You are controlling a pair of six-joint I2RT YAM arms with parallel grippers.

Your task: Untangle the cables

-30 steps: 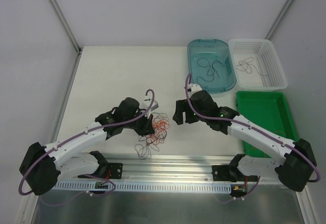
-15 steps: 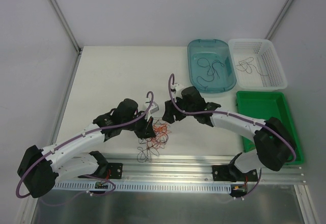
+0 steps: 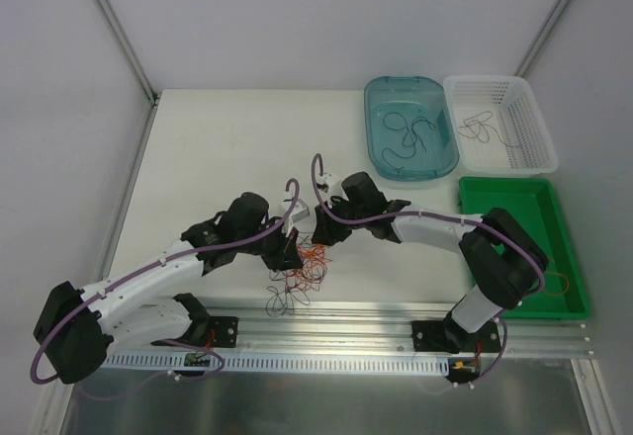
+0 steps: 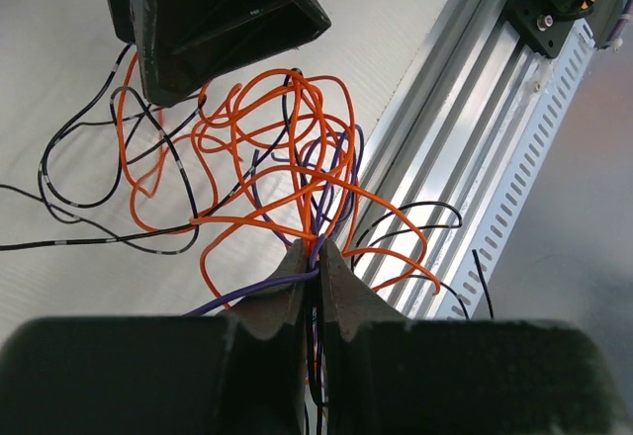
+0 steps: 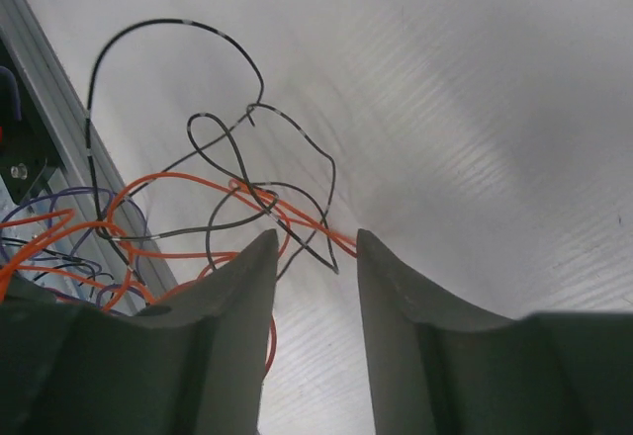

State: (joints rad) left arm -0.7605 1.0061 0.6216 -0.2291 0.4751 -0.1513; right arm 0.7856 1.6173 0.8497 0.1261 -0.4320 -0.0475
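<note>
Two hands at a tangle of cables [image 3: 297, 269] near the front edge of the tabletop [image 3: 218, 148].
From above only: left hand [image 3: 289, 253] and right hand [image 3: 322, 229] on opposite sides of the heap, fingertips too small to read; further strands in the blue tub [image 3: 435, 94], the white basket [image 3: 524, 94] and the green tray [image 3: 514, 193]. From the left wrist only: fingers [image 4: 282, 287] pressed together on orange and purple strands, with the right hand's dark body just beyond the loops. From the right wrist only: fingers [image 5: 247, 277] apart, an orange strand reaching into the gap, black loops beyond.
</note>
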